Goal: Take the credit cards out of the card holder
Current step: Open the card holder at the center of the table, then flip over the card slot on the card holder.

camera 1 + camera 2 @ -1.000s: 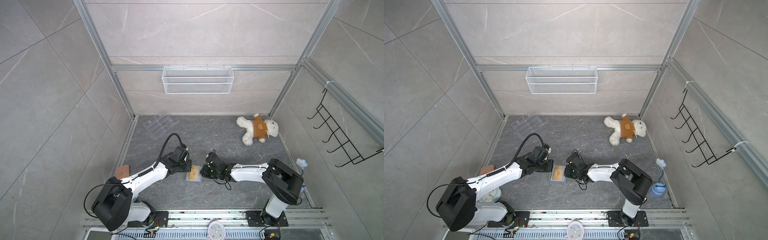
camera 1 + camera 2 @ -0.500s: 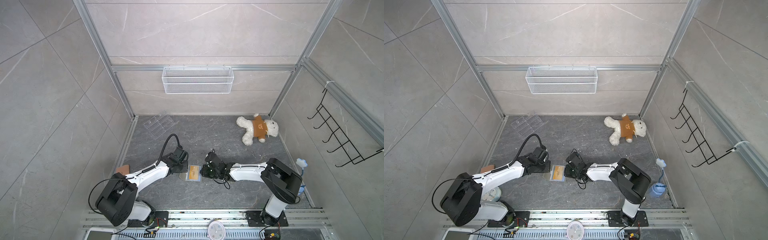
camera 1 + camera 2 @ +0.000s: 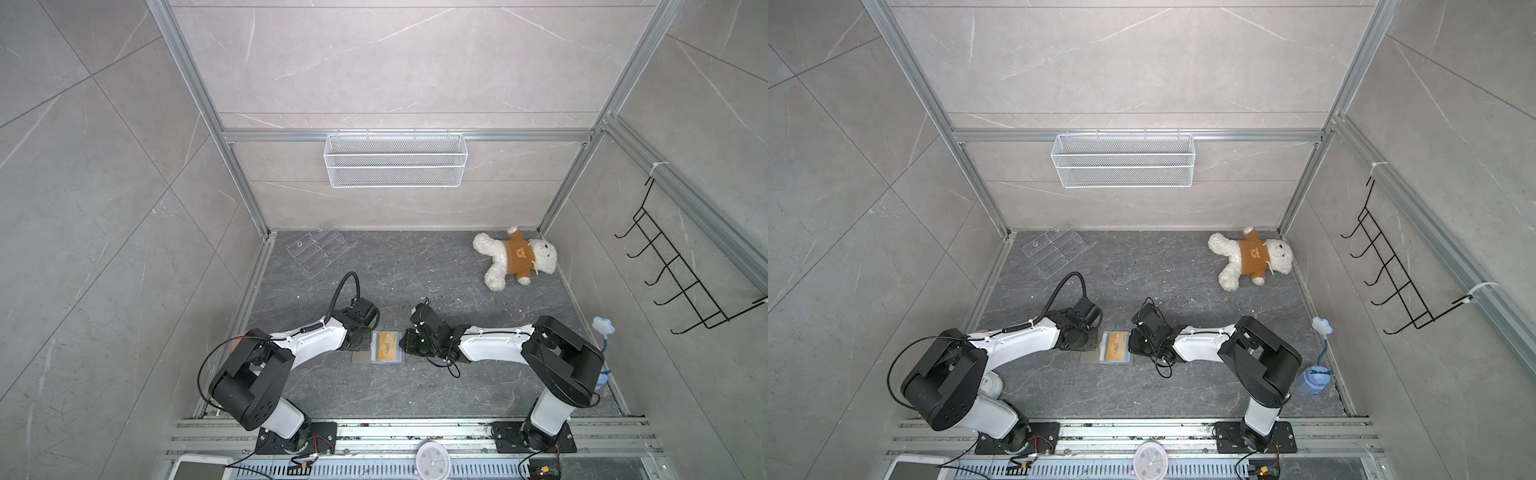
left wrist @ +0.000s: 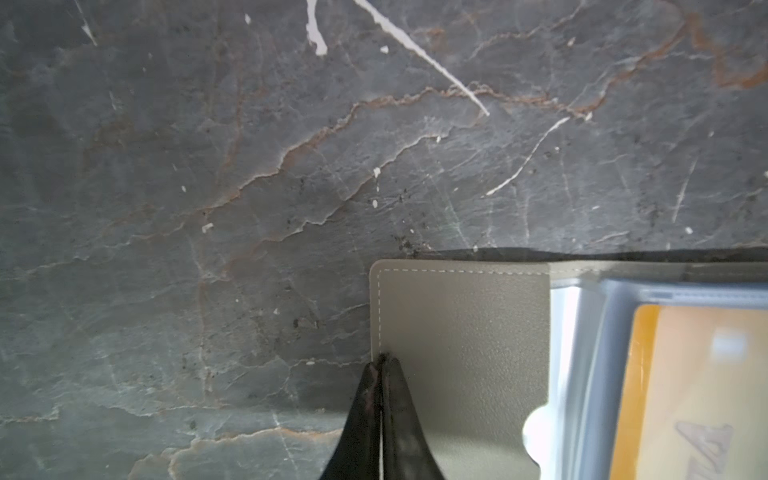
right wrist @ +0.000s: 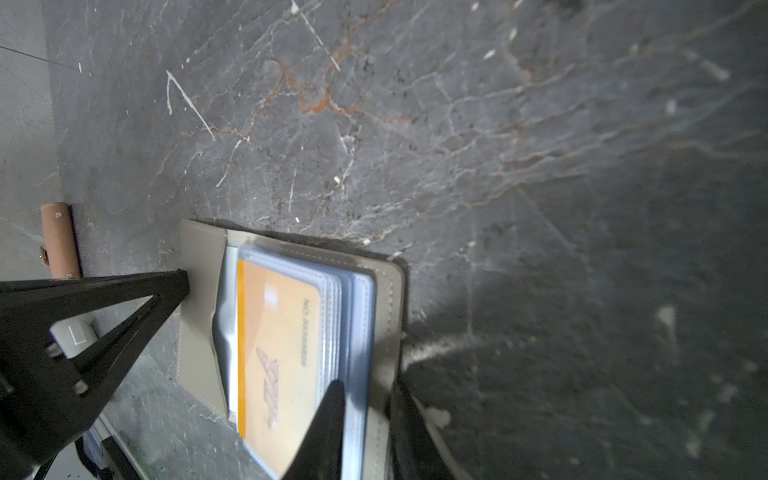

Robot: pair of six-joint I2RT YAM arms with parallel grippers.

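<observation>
The grey card holder (image 3: 360,356) lies open on the dark floor between my two arms, also in a top view (image 3: 1090,357). A gold-orange credit card (image 3: 387,346) shows in its clear blue sleeves. My left gripper (image 4: 381,358) is shut, its tips resting on the outer edge of the grey flap (image 4: 461,332). My right gripper (image 5: 365,386) is part open at the holder's opposite side: one finger lies on the sleeve stack beside the card (image 5: 282,332), the other is outside the grey cover (image 5: 199,316). Any other credit cards are hidden in the sleeves.
A clear acrylic tiered stand (image 3: 318,253) sits at the back left, a teddy bear (image 3: 515,257) at the back right. A tan-brown wallet (image 5: 60,243) lies by the left wall. A blue flower-shaped object (image 3: 1316,374) stands near the right arm's base. A wire basket (image 3: 395,160) hangs on the back wall.
My left arm has folded lower, its elbow swinging over the tan wallet, and its shut tips have come down onto the holder's left flap. The right gripper has hardly moved.
</observation>
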